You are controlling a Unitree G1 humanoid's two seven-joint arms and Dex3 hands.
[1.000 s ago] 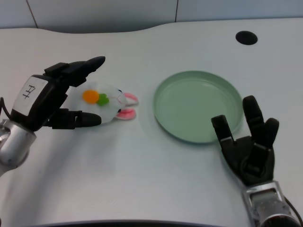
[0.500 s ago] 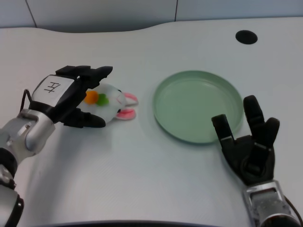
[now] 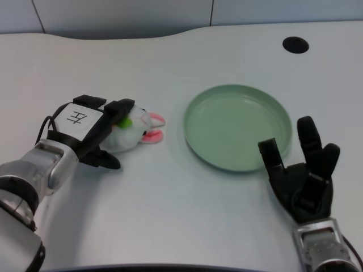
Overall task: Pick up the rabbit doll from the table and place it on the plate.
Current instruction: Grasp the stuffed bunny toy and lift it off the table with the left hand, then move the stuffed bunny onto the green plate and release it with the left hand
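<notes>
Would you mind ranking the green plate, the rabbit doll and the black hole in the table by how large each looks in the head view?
1. Green plate, clearly largest.
2. Rabbit doll, partly covered by the left hand, so only part shows.
3. Black hole, smallest, though it lies farthest from the camera.

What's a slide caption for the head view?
Left hand covers the rabbit doll on the white table; the green plate sits empty to the doll's right.
</notes>
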